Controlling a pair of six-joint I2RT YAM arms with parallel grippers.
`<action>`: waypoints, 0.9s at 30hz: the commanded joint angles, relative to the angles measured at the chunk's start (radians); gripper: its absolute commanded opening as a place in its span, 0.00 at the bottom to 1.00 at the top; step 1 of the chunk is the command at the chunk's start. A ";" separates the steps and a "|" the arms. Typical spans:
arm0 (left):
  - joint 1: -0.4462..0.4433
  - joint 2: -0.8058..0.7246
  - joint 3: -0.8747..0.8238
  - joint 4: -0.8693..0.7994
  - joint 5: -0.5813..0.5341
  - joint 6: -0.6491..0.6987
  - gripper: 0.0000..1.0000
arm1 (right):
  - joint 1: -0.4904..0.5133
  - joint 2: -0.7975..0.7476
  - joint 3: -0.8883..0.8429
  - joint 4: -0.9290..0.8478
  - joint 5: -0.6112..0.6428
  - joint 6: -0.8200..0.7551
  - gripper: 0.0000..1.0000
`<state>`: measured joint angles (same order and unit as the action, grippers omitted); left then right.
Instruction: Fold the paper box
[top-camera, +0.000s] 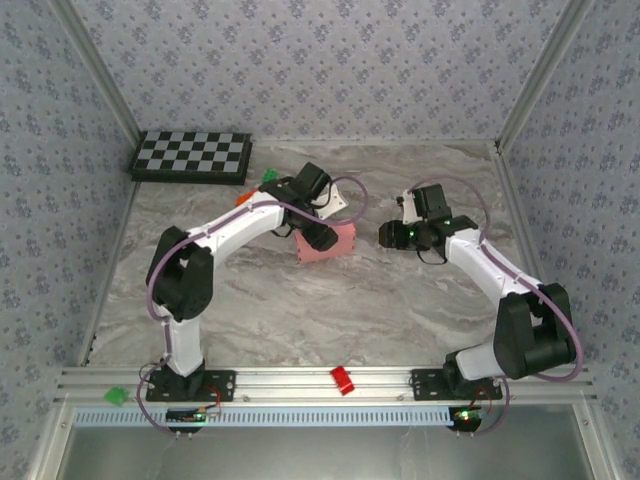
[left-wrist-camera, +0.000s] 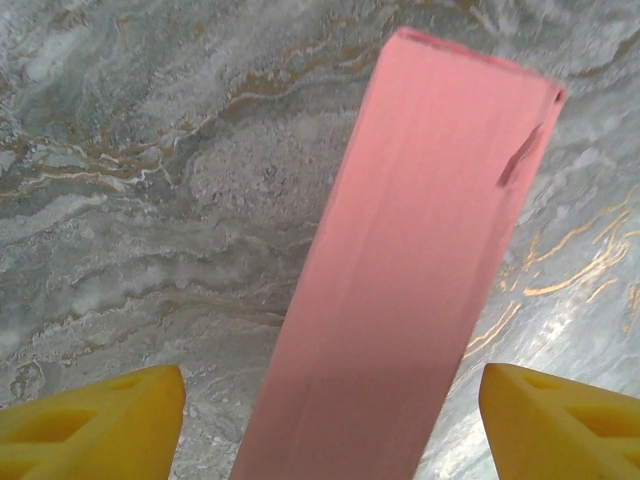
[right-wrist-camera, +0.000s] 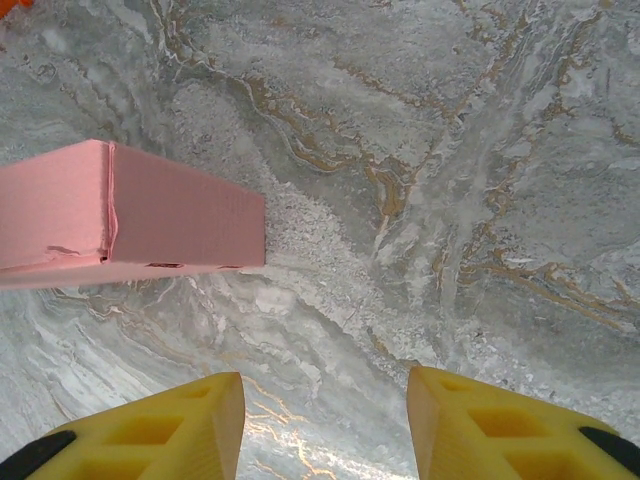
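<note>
— Mid-table, under the left arm: that's the box (top-camera: 342, 245)?

— Yes, pink, boxed up, sitting on the table (top-camera: 300, 310). Left gripper (top-camera: 318, 236) hangs right over it with its jaws spread. There's a finger (left-wrist-camera: 100, 425) on either side and a gap showing on both. Nothing gripped.

— Long axis?

— Runs straight out between those fingers, away from the wrist. From above it's roughly left-right across the table.

— Right gripper (top-camera: 390, 235)?

— Just off the box's right end, near but apart. Jaws are parted over bare marble, holding nothing. From its wrist the box sits up and to the left.

— Nearer arm?

— Left, clearly. I'd judge any press or squeeze falls to it.

— Room?

— Open marble on the near side and to the right. The checkerboard (top-camera: 192, 157) is far back-left, and the walls are well off. A corner seam shows on the box, but I can't tell whether the flap there is fully tucked.
</note>
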<state>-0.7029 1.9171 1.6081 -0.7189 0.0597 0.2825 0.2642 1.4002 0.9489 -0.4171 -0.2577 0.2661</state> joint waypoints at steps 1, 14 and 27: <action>-0.010 0.032 0.064 -0.066 -0.024 0.064 0.77 | -0.012 -0.023 -0.017 0.000 0.006 0.011 0.48; -0.029 0.092 0.097 -0.097 -0.041 0.104 0.66 | -0.029 -0.022 -0.037 0.011 -0.004 0.015 0.48; -0.033 0.091 0.104 -0.086 -0.082 0.104 0.47 | -0.039 -0.023 -0.052 0.014 -0.008 0.016 0.48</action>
<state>-0.7288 2.0071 1.6787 -0.7902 -0.0006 0.3744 0.2333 1.3983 0.9104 -0.4061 -0.2584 0.2729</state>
